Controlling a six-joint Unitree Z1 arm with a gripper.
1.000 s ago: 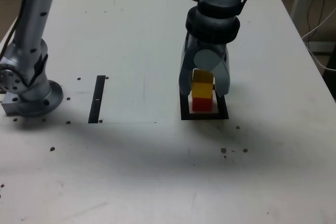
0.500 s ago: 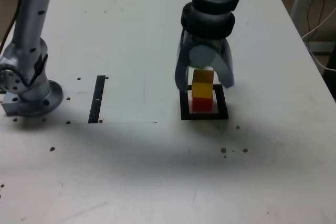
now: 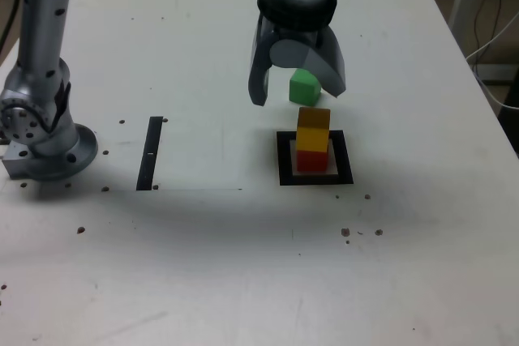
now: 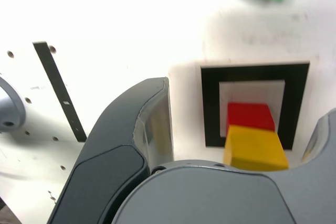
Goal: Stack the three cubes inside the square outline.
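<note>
Left to right in exterior view: arm base [image 3: 36, 131] at far left of white table [image 3: 203, 265], then narrow black strip [image 3: 150, 153], then gripper [image 3: 297, 91] hanging above table w/ jaws spread wide, holding nothing. Just past it, green cube [image 3: 302, 85] sitting alone on table, behind the stack and apart from it. Further toward exterior view's right: square outline [image 3: 315, 177] w/ red cube [image 3: 310, 160] on its white centre and yellow cube [image 3: 313, 128] on top, set slightly askew, overhanging a bit in wrist view.

Progress, judged: two of three cubes stacked inside the outline, approx two-thirds done. Left to do: grab green cube, set on yellow. No contact w/ green yet.

Surface: matte white tabletop, scattered small dark specks and screw holes, faint pencil-like lines near strip. Room: table edge at exterior view's right, white cable [image 3: 491, 46] and a pale leg or post beyond it; rest not visible.
</note>
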